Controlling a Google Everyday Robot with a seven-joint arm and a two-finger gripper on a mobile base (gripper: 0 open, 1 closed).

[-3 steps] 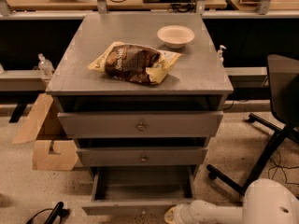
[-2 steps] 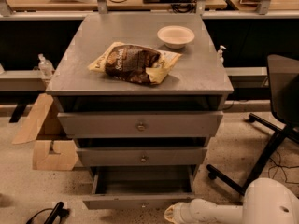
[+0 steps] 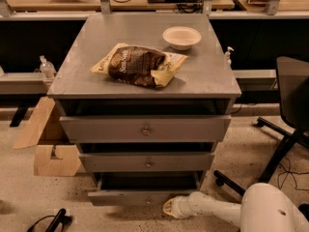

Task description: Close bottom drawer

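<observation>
The bottom drawer (image 3: pixel 130 196) is a shallow grey tray at the foot of the grey cabinet, pulled out a little, its low front panel showing. My white arm reaches in from the lower right. My gripper (image 3: pixel 169 208) is at the right end of the drawer's front panel, low near the floor, at or very near the panel. The two taller-fronted drawers, the top drawer (image 3: pixel 145 128) and the middle drawer (image 3: pixel 147 162), sit above it, each slightly open with a round knob.
On the cabinet top (image 3: pixel 77 76) lie a snack bag (image 3: pixel 137 65) and a white bowl (image 3: pixel 181 36). A cardboard box (image 3: pixel 48 144) stands left of the cabinet. An office chair (image 3: pixel 289 110) is at the right. A black object (image 3: pixel 53 221) lies on the floor lower left.
The bottom drawer has slid inward; less of its open tray shows. My gripper has followed it toward the cabinet.
</observation>
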